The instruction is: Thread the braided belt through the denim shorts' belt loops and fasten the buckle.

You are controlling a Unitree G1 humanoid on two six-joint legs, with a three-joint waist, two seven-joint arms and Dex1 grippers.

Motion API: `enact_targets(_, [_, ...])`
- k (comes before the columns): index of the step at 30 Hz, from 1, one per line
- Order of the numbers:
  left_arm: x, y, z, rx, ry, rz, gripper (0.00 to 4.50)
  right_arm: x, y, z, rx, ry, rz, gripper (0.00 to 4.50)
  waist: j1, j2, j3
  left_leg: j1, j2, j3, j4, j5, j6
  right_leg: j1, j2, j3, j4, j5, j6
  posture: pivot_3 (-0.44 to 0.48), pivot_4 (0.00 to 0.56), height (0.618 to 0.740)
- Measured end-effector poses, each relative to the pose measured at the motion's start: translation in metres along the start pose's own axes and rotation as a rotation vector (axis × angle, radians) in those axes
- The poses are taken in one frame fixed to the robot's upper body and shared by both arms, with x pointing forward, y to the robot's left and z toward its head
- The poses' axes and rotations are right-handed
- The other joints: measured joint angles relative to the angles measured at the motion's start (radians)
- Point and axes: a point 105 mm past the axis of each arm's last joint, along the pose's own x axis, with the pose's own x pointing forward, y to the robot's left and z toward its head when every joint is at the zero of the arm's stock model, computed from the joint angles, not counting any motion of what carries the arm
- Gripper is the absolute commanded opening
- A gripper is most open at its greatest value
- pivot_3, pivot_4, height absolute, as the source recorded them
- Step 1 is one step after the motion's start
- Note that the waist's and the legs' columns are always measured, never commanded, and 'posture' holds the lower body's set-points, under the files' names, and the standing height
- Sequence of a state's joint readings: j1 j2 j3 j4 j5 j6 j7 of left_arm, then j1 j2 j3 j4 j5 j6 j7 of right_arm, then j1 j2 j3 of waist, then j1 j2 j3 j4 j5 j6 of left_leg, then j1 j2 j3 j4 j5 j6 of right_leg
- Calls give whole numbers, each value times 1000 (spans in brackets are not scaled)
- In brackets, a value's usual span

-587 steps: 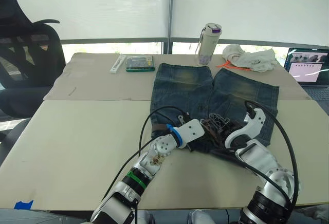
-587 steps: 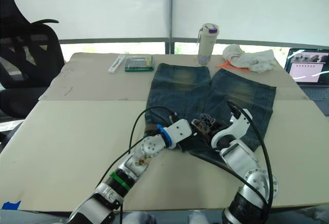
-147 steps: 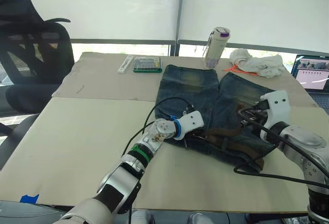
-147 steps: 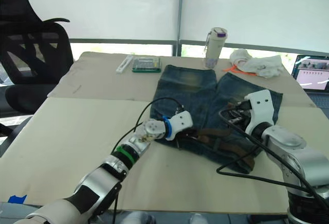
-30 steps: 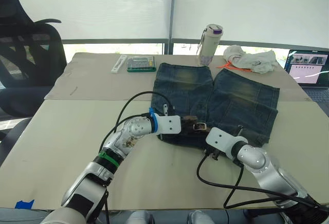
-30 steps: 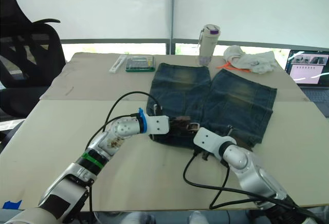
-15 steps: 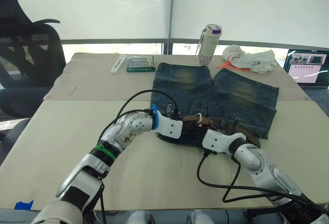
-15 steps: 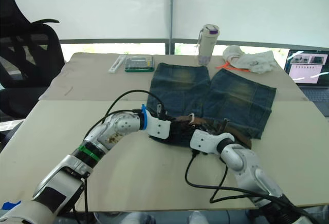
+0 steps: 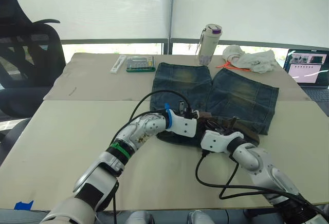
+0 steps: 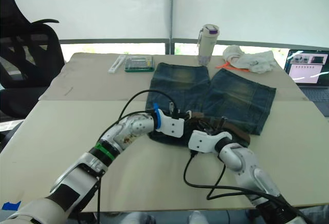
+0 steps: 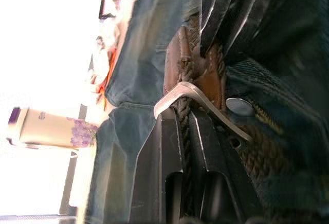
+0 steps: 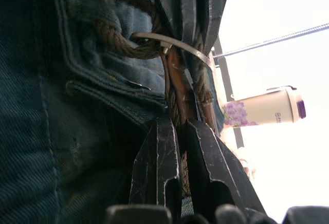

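Fastening at waistband | I see left gripper (image 11: 186, 131) and right gripper (image 12: 177, 131) each pinching braided belt (image 11: 184, 82) | soft, limp strap, seemingly best held near stiff buckle (image 11: 198, 100)

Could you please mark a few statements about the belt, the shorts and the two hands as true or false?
1. The left hand is shut on the braided belt. True.
2. The right hand is open and hangs clear of the belt. False: it is shut on the braided strap just below the buckle.
3. The denim shorts lie flat on the table. True.
4. The tumbler with the purple lid lies on its side on the shorts. False: it stands upright on the table beyond the shorts.
5. A laptop sits at the table's far right. True.
6. The two hands are at opposite ends of the table. False: both meet at the waistband.
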State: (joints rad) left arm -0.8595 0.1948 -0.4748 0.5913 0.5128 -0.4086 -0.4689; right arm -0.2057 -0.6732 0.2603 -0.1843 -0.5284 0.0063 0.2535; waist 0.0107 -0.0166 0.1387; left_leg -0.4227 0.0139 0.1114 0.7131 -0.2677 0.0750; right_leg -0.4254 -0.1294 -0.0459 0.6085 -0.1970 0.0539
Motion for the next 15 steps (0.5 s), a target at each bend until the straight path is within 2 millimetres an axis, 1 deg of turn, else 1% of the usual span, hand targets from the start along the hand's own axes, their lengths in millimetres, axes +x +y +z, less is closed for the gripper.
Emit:
enact_targets(3, [5, -1, 0, -75, -8, 41, 0, -2, 1, -3, 32, 11, -10, 37, 2, 0, 0, 0, 0, 0, 0, 0, 0, 0, 0, 0, 0, 0, 0, 0, 150, 737])
enact_targets(5, [7, -2, 0, -97, -11, 56, 0, -3, 3, -4, 88, 15, -18, 37, 3, 0, 0, 0, 0, 0, 1, 0, 0, 1, 0, 0, 0, 0, 0, 0, 150, 737])
enact_targets(7, [9, -3, 1, -116, -18, 69, 0, -6, 6, -5, 184, 21, -22, 892, 3, 0, 0, 0, 0, -1, 0, 0, 0, 1, 0, 0, 0, 0, 0, 0, 150, 737])
enact_targets(8, [10, -4, 0, -120, -15, 70, 0, -7, 7, -2, 228, 6, -15, 1195, 3, 0, 0, 0, 0, -1, 0, 0, 0, 1, 0, 0, 0, 0, 0, 0, 150, 737])
enact_targets(9, [10, -5, -2, -125, -10, 72, 0, -8, 6, 7, 260, -29, -5, 1519, 1, 0, 0, 0, 0, -1, 0, 0, 0, 1, 0, 0, 0, 0, 0, 0, 150, 737])
enact_targets(10, [9, -6, -2, -126, -8, 75, 0, -10, 5, 13, 287, -58, -1, 1861, 1, 0, 0, 0, 0, -1, 0, 0, 0, 1, 0, 0, 0, 0, 0, 0, 150, 737])
enact_targets(11, [9, -7, -3, -127, -12, 78, 0, -13, 1, 16, 319, -75, -5, 2189, 2, 0, 0, 0, 0, -1, 0, 0, 1, 1, 0, 0, 0, 0, 0, 0, 150, 737])
enact_targets(13, [8, -11, -4, -134, -11, 76, 0, -18, -9, 10, 350, -70, -24, 2867, 5, 0, 0, 0, 0, -1, 1, -1, 1, 2, 0, 0, 0, 0, 0, 0, 150, 737])
enact_targets(15, [8, -14, -6, -141, -9, 73, 0, -23, -17, 0, 368, -39, -47, 2867, 5, 0, 0, 0, 0, -1, 2, -1, 2, 2, -1, 0, 0, 0, 0, 0, 150, 737])
